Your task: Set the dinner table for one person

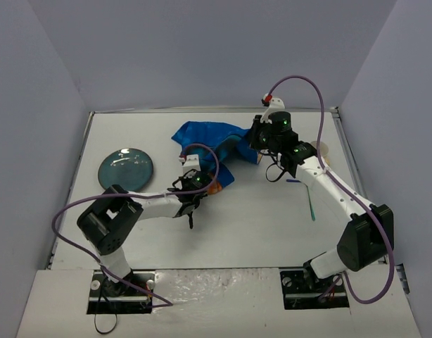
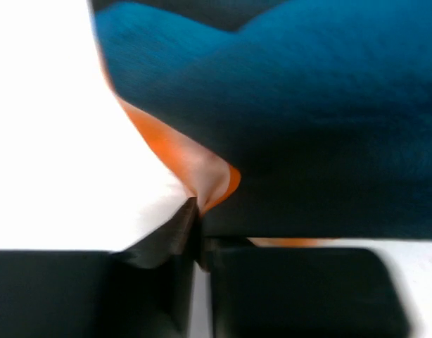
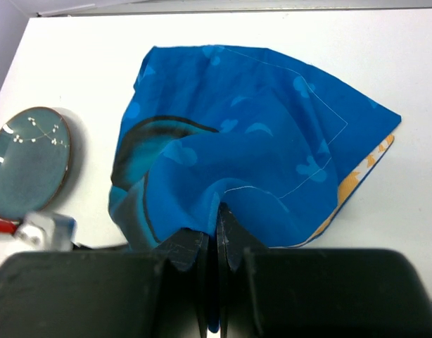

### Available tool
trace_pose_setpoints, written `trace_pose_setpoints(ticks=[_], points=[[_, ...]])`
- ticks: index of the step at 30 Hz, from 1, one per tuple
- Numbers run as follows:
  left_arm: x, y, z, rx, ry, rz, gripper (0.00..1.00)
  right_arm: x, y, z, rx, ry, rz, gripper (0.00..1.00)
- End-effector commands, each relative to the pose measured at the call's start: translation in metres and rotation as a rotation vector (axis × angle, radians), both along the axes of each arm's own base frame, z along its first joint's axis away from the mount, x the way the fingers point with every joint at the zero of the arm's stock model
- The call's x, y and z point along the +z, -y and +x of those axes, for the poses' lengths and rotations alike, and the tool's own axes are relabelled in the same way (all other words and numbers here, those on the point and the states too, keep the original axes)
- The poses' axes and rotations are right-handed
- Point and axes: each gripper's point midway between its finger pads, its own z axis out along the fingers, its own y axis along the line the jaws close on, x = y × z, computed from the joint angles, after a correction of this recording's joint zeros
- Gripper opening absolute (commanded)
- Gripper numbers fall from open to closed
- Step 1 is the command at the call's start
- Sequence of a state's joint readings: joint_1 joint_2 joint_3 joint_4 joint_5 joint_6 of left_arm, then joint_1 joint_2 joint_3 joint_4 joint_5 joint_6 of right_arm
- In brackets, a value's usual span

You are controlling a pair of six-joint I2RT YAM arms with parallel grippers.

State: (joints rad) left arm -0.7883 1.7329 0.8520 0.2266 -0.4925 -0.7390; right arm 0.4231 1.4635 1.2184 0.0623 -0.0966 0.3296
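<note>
A crumpled blue cartoon-printed placemat [image 1: 210,143] with an orange underside lies on the white dinner table [image 1: 258,225]. My left gripper [image 1: 204,184] is shut on the placemat's near corner [image 2: 212,184], where the orange edge shows. My right gripper [image 1: 262,138] is shut on a fold of the placemat's right side [image 3: 258,141]. A teal plate [image 1: 125,169] lies at the left; it also shows in the right wrist view [image 3: 27,158]. A green-handled utensil [image 1: 312,201] lies under the right arm.
A pale cup [image 1: 321,151] stands partly hidden behind the right arm. Grey walls close in the table on three sides. Purple cables loop over both arms.
</note>
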Motion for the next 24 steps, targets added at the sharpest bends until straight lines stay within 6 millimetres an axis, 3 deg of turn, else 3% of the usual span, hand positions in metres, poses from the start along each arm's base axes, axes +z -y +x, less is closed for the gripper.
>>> trace_pose_setpoints(ticks=[1, 3, 5, 10, 11, 13, 14, 16, 17, 18, 20, 24], points=[[0.082, -0.032, 0.037, 0.059, 0.136, -0.044, 0.00, 0.069, 0.015, 0.015, -0.030, 0.170, 0.035, 0.00], [0.111, -0.044, 0.049, 0.047, 0.171, -0.022, 0.00, 0.079, 0.021, 0.020, -0.041, 0.190, 0.031, 0.00], [0.176, -0.066, 0.068, 0.018, 0.268, 0.059, 0.00, 0.099, 0.028, 0.027, -0.049, 0.238, 0.014, 0.00], [0.290, -0.092, 0.100, -0.065, 0.450, 0.249, 0.00, 0.133, 0.039, 0.049, -0.048, 0.320, -0.026, 0.00], [0.311, -0.094, 0.107, -0.103, 0.471, 0.272, 0.00, 0.149, 0.042, 0.055, -0.052, 0.355, -0.028, 0.00], [0.320, -0.106, 0.123, -0.143, 0.455, 0.346, 0.00, 0.156, 0.049, 0.070, -0.056, 0.382, -0.059, 0.00], [0.345, -0.109, 0.132, -0.157, 0.496, 0.364, 0.00, 0.164, 0.053, 0.079, -0.058, 0.406, -0.073, 0.00], [0.366, -0.125, 0.154, -0.173, 0.510, 0.455, 0.00, 0.186, 0.062, 0.103, -0.065, 0.468, -0.104, 0.00], [0.372, -0.126, 0.158, -0.181, 0.517, 0.486, 0.00, 0.176, 0.064, 0.110, -0.059, 0.453, -0.119, 0.00], [0.368, -0.133, 0.168, -0.182, 0.502, 0.544, 0.00, 0.185, 0.067, 0.120, -0.061, 0.480, -0.129, 0.00], [0.395, -0.143, 0.173, -0.156, 0.546, 0.601, 0.00, 0.203, 0.068, 0.125, -0.055, 0.527, -0.144, 0.00], [0.418, -0.150, 0.177, -0.163, 0.602, 0.678, 0.00, 0.228, 0.074, 0.128, -0.068, 0.600, -0.187, 0.00]])
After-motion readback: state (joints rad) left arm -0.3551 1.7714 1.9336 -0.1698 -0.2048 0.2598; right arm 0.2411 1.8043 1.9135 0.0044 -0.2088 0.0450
